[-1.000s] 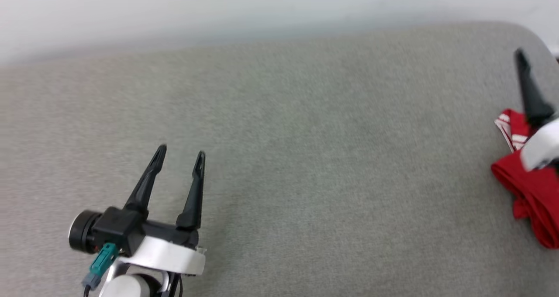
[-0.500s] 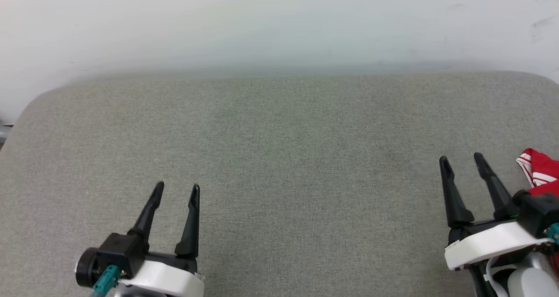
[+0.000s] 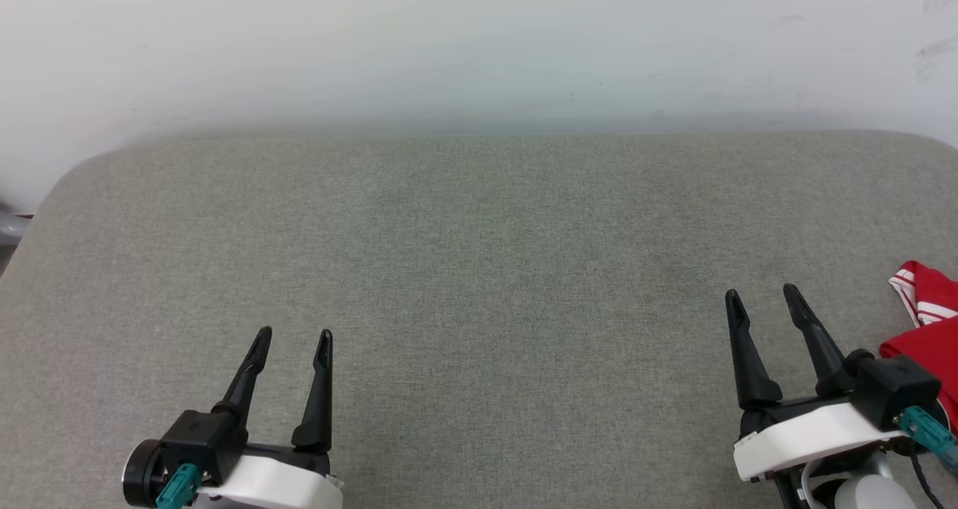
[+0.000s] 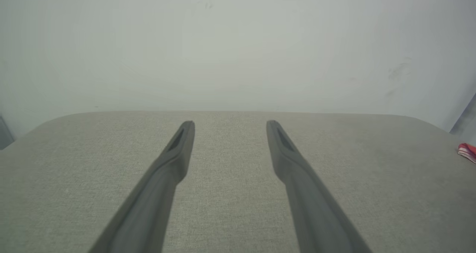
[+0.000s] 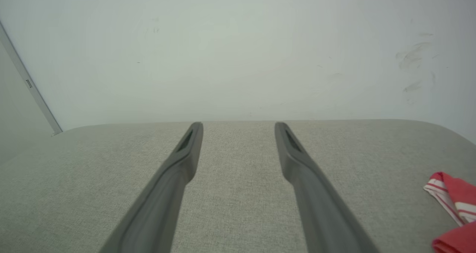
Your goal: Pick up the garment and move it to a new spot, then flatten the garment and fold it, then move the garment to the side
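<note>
**Head view.** The left hand (image 3: 293,334) and the right hand (image 3: 761,293) are held well above the near part of the grey bench (image 3: 479,254). Both point toward the pale wall (image 3: 479,45). Each has its two fingers spread apart with nothing between them. The wide middle of the bench lies bare between them, which would suit spreading cloth out. The garment (image 3: 928,329) lies at the far right of the bench, just beside the right hand's wrist and partly cut off by the picture's edge. It is a bunched red heap with a red-and-white striped hem turned up at the top. No lettering shows.

**Left wrist view.** The left hand's fingers stand parted over bare bench, gripping nothing. A small red-and-white corner of the garment (image 4: 468,151) shows far off at the right edge, well apart from this hand.

**Right wrist view.** The right hand's fingers are likewise parted and empty. The garment (image 5: 455,204) lies low to their right, its striped trim above a rolled red fold. It looks rumpled rather than neatly folded. It sits nearest the right hand, so that hand seems the likelier one to reach for it.
</note>
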Robot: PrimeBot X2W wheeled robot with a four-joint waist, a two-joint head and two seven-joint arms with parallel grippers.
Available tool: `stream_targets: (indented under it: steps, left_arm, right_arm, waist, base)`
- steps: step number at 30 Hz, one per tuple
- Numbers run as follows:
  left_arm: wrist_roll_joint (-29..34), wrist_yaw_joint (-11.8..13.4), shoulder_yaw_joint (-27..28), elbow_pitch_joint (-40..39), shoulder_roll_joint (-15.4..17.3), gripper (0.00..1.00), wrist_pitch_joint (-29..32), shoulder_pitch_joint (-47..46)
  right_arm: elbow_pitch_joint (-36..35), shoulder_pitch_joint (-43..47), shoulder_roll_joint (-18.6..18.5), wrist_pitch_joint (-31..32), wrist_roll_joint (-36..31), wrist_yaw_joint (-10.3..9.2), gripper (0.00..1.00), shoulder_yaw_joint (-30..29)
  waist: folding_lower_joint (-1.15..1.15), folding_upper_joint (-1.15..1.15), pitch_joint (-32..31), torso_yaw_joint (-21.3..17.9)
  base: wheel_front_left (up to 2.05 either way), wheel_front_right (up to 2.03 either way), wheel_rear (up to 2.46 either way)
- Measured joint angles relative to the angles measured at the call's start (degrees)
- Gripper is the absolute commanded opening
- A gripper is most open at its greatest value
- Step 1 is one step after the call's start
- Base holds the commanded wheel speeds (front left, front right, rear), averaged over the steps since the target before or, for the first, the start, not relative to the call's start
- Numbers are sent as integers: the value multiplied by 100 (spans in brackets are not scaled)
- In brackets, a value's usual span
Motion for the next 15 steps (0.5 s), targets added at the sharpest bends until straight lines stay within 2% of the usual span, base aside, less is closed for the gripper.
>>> stream_targets:
  steps: [15]
  left_arm:
    - [74, -99, 185, 2, -98, 100, 0, 18]
  right_arm:
    - [-10, -27, 47, -27, -35, 0, 100, 10]
  waist:
    - [0, 0, 1, -69]
  base:
    - [0, 0, 0]
